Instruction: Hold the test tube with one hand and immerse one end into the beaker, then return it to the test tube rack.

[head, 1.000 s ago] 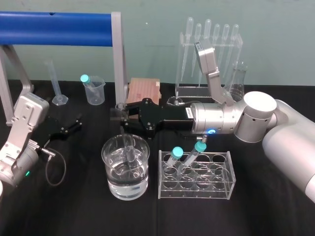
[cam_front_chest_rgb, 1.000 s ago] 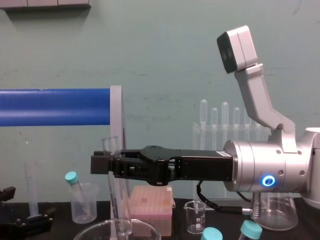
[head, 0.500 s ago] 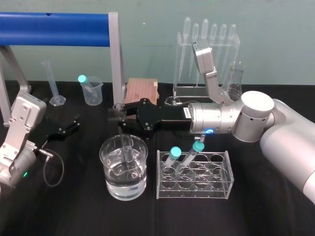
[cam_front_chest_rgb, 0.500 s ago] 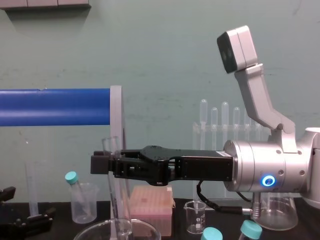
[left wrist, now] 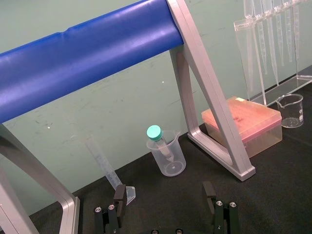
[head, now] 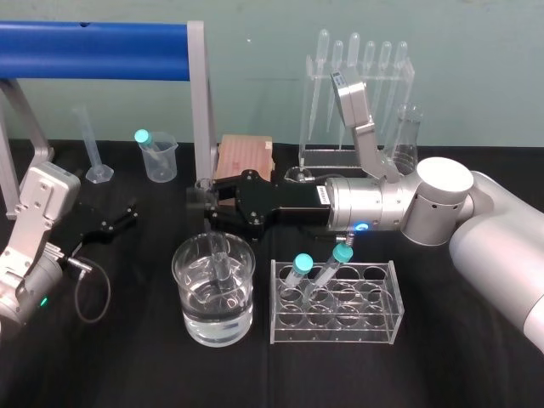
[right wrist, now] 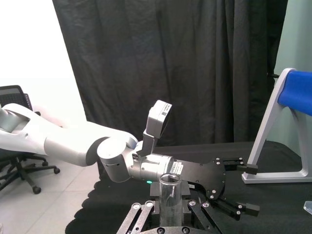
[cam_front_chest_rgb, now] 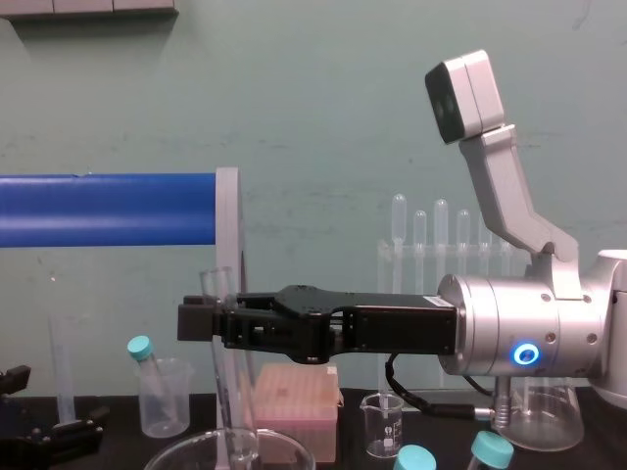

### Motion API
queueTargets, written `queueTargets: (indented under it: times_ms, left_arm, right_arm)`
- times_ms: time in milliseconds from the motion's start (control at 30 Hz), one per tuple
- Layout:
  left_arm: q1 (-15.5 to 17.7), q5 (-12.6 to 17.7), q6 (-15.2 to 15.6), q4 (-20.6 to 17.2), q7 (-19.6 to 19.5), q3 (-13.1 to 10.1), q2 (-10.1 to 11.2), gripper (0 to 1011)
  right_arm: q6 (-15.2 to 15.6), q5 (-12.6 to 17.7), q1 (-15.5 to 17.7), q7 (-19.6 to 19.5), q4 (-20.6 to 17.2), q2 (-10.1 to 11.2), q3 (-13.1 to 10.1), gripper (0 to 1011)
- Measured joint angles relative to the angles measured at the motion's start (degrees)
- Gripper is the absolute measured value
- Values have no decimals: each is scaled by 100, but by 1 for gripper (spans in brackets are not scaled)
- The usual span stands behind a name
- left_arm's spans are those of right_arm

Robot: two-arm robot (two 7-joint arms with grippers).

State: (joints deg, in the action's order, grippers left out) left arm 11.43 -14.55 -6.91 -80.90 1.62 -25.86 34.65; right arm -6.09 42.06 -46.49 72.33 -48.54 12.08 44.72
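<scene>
**Right gripper (head: 204, 204) pinching the tube (head: 220, 262) above the beaker (head: 184, 270)**

On the black table (head: 127, 365) the blue bar (head: 93, 38) stands on its grey frame at the back left. My right arm (head: 382, 204) reaches across from the right, level over the table, and its gripper is just in front of the frame post. The beaker stands under the gripper, toward the front, with clear liquid in its lower part. The rack (head: 336, 327) is just beside the beaker on its right, not touching it. My left gripper (left wrist: 164, 207) rests low at the left side, well apart from the beaker, with its fingers spread. The tube is held near its upper part, pressed between my right fingers, almost upright with a small tilt. Its open top rises above the fingers and its lower end is down inside the beaker. How deep it goes into the liquid I cannot tell. Two teal-capped tubes (head: 304, 263) lean in the rack.
</scene>
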Motion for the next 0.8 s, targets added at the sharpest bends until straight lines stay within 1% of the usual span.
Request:
queueTargets:
  times_ms: [800]
  left_arm:
    - [0, 0, 0, 0, 0, 0, 0, 1000]
  right_arm:
    - [0, 0, 0, 0, 0, 0, 0, 242]
